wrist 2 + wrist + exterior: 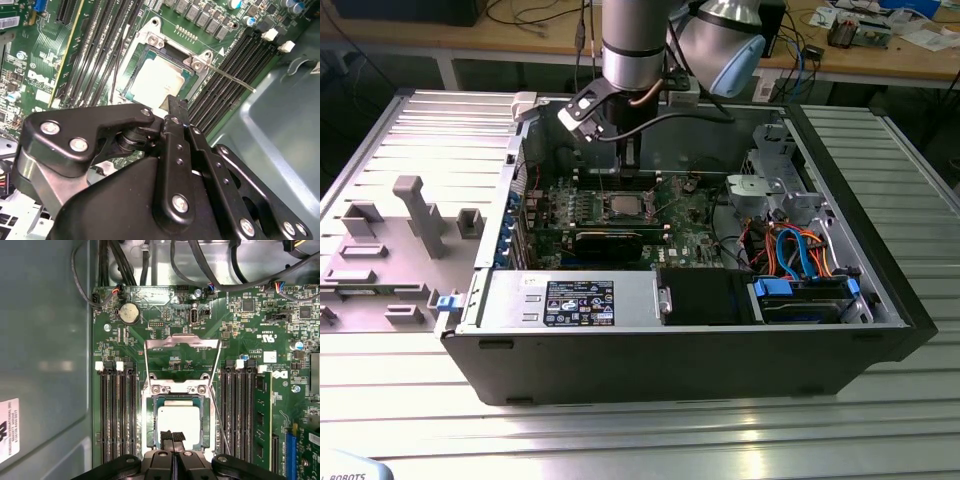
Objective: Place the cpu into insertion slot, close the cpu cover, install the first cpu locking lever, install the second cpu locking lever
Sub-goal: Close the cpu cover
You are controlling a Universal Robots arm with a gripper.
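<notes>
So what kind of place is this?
Probably a robotics lab or test workshop: a robot arm reaches into an open computer case on a slatted metal table, with a wooden bench strewn with cables and electronics behind.

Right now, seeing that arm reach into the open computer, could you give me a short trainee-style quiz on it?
1. True or false: the cpu already lies in the insertion slot.
2. The cpu cover is: A) closed over the cpu; B) swung open, away from the cpu; C) lying outside the case.
3. Fill in: in the first wrist view, the gripper is at the cpu's edge with its jaws ____.
Key: 1 true; 2 B; 3 shut.
</notes>
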